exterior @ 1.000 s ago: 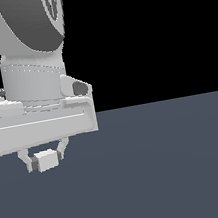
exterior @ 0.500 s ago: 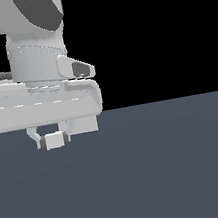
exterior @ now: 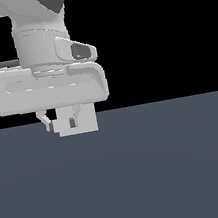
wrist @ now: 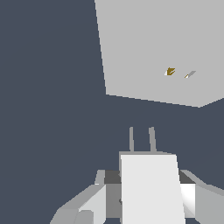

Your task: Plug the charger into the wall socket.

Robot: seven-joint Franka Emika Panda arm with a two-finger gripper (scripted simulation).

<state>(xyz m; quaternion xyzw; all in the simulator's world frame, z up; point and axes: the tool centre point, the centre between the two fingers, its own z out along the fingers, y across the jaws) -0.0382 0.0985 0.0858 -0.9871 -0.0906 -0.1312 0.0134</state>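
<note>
Wrist view: charger (wrist: 151, 188) prongs point toward wall socket (wrist: 162, 48).

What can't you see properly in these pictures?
- Wall socket: partly hidden behind the gripper in the exterior view; cut off by the frame edge in the wrist view.
- Charger: its near end runs off the wrist view's edge; gripper fingers partly cover it in the exterior view.
- Socket slots: tiny, shape unclear.

a bare simulated test scene, not a real room: a flat, untextured slate-grey floor (exterior: 168, 171) meets a pure black void, and the wall socket (wrist: 153, 48) is a plain shadeless grey plate with two slots, all rendered without detail.
</note>
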